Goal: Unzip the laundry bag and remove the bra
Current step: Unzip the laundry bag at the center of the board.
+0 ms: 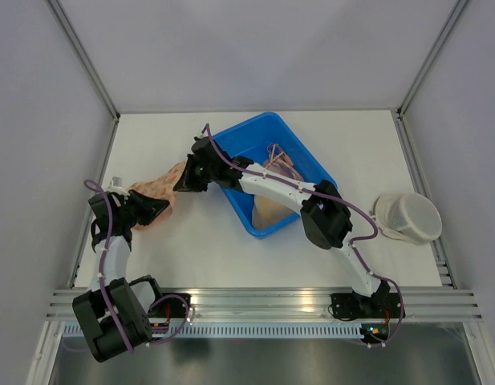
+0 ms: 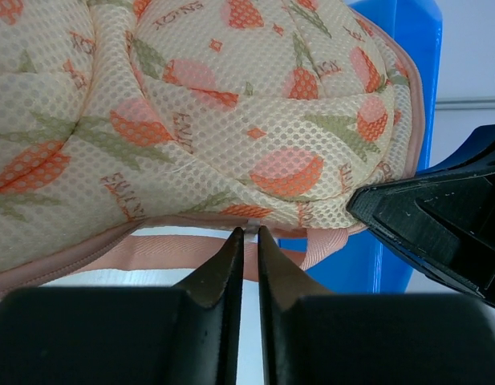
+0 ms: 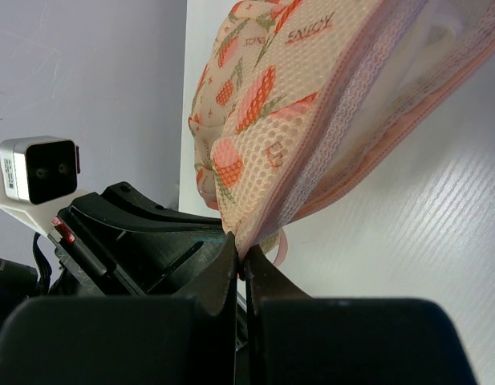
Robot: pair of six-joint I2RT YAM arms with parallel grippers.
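Observation:
The mesh laundry bag [image 1: 157, 191], cream with orange fruit print and pink trim, hangs between my two grippers, left of the blue bin. In the left wrist view the bag [image 2: 231, 112] fills the top. My left gripper [image 2: 248, 234] is shut on the small grey zipper pull [image 2: 252, 225] at the bag's lower seam. My right gripper [image 3: 241, 255] is shut on the bag's pink edge [image 3: 311, 104]. In the top view the left gripper [image 1: 155, 207] is at the bag's near left end and the right gripper [image 1: 189, 178] at its far right end. The bra does not show through the mesh.
The blue bin [image 1: 310, 156] stands mid-table and holds beige and pink garments [image 1: 269, 210]. A white mesh bag or basket [image 1: 407, 218] lies at the right edge. The right arm reaches across the bin. Grey walls close in the table on three sides.

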